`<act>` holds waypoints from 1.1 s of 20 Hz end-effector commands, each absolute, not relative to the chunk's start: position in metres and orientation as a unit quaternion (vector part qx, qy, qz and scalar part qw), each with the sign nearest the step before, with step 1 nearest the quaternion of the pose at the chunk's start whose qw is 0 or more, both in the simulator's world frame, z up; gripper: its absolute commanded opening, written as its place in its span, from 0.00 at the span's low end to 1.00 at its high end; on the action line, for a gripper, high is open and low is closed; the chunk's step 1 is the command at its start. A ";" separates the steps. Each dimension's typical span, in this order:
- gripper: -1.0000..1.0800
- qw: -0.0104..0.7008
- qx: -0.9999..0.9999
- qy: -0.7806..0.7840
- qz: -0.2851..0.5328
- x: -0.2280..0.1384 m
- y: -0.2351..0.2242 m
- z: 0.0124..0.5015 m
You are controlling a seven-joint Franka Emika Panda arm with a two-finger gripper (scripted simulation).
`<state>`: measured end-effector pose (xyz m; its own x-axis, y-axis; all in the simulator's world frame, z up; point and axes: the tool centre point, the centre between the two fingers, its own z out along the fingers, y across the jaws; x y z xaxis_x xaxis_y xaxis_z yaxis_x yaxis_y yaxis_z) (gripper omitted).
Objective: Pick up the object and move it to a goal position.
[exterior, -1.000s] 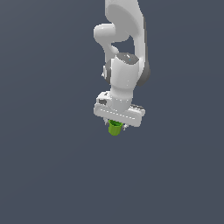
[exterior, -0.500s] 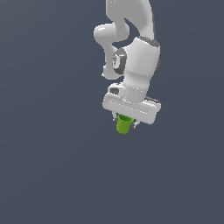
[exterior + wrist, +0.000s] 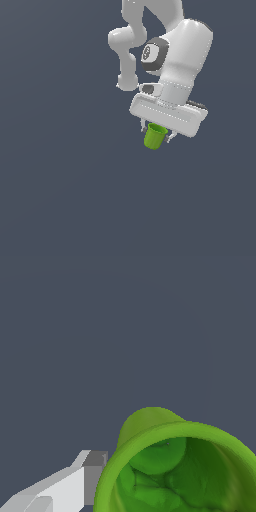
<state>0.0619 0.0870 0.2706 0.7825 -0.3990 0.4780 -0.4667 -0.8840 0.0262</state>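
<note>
Wrist view peers into the hollow cup (image 3: 175, 471); one finger (image 3: 92, 476) presses its rim.
Exterior view: gripper (image 3: 159, 136) clamps the cup (image 3: 154, 137), rim up, slightly tilted.

Arm (image 3: 150, 30) is seen coming down from the top of the exterior view, wrist (image 3: 180, 55) tilted toward that view's right. End effector (image 3: 156, 134) points downward, slightly canted, and is closed on the green cup (image 3: 154, 136), held near its rim. One finger (image 3: 92, 476) is seen against the cup's outer wall in the wrist view.
</note>
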 end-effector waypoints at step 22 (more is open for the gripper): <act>0.00 0.123 0.851 -0.338 0.383 0.092 0.203 0.425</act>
